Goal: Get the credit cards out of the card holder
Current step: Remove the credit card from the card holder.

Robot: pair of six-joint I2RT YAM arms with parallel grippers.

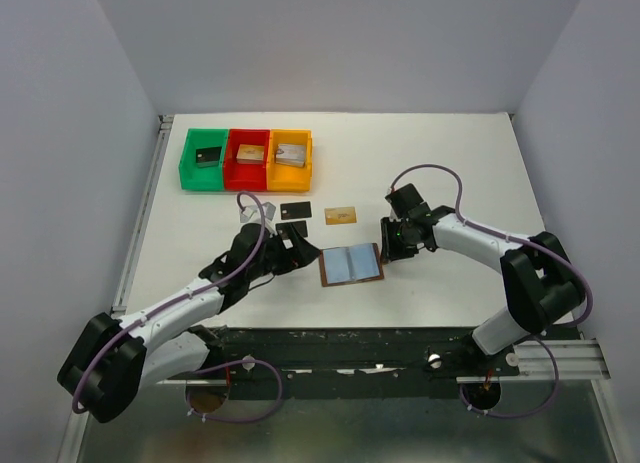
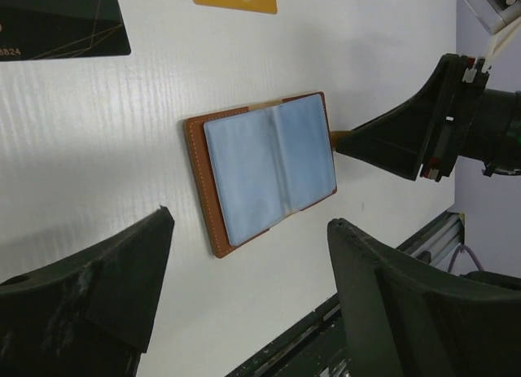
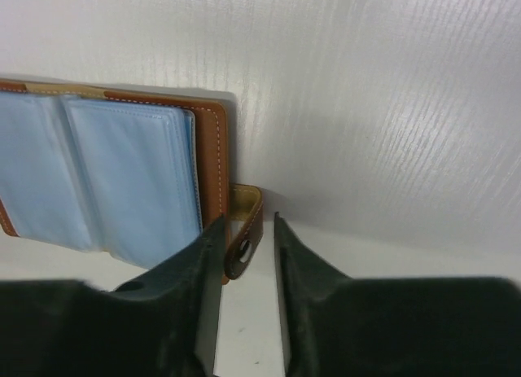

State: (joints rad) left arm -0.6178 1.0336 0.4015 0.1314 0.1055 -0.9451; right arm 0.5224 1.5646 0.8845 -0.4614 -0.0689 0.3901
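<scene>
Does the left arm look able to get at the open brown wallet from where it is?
Probably yes. The left gripper hangs open close beside the card holder with nothing between them; the right gripper straddles only the snap tab on the far side.

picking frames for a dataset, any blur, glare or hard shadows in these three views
Top external: even light, sharp, only faint shadows on the white table. Left wrist: brown leather bifold wallet crisp, left gripper dark and soft up close. Right wrist: right gripper blurred likewise, soft shadow beside the wallet, no glare.
</scene>
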